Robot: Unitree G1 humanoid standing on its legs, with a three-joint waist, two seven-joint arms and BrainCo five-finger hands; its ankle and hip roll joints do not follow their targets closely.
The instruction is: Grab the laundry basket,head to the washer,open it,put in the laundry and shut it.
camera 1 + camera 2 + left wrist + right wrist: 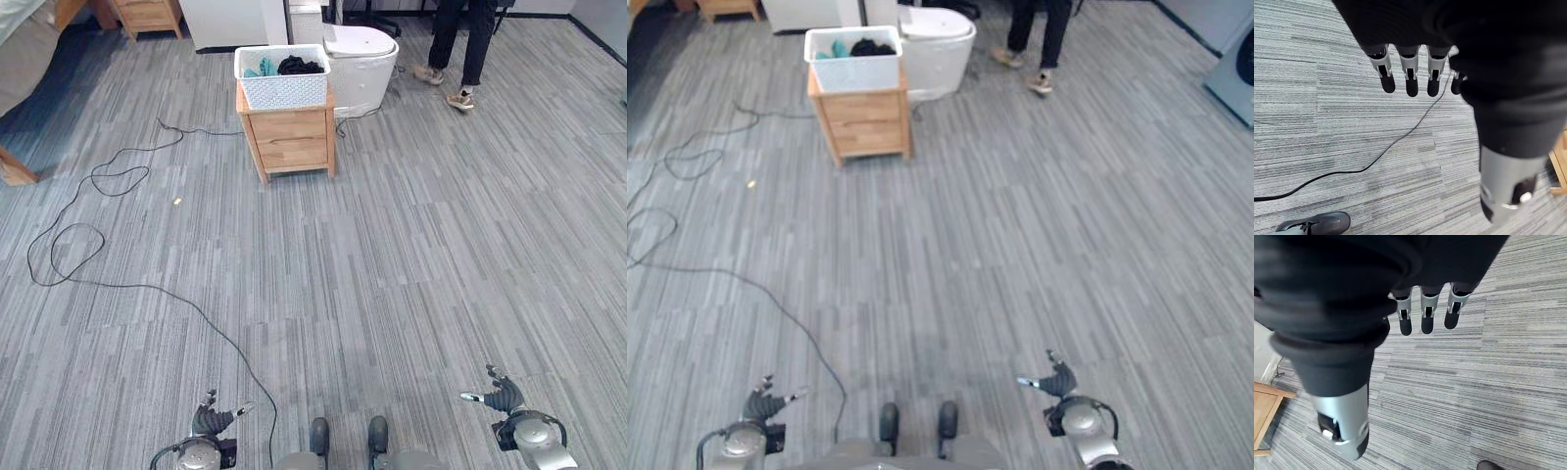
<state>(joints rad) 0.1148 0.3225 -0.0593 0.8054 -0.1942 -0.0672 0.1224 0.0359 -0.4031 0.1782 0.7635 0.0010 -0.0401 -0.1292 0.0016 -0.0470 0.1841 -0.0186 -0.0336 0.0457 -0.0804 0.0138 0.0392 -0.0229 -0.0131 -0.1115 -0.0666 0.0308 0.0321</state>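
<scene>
A white laundry basket [282, 88] with dark and teal clothes in it stands on a small wooden cabinet [289, 140] far ahead. Right behind it sits a white round-topped toilet [361, 59]. My left hand [210, 422] hangs low at the view's bottom left, fingers [1409, 76] straight and empty above the carpet. My right hand [502, 397] hangs at the bottom right, its fingers [1425, 313] likewise straight with nothing in them. Both hands are far from the basket.
A person's legs [460, 44] stand to the right of the toilet. A bed edge [24, 59] lies at the far left and another wooden cabinet [149, 15] at the back. A wide stretch of grey carpet [392, 255] separates me from the basket.
</scene>
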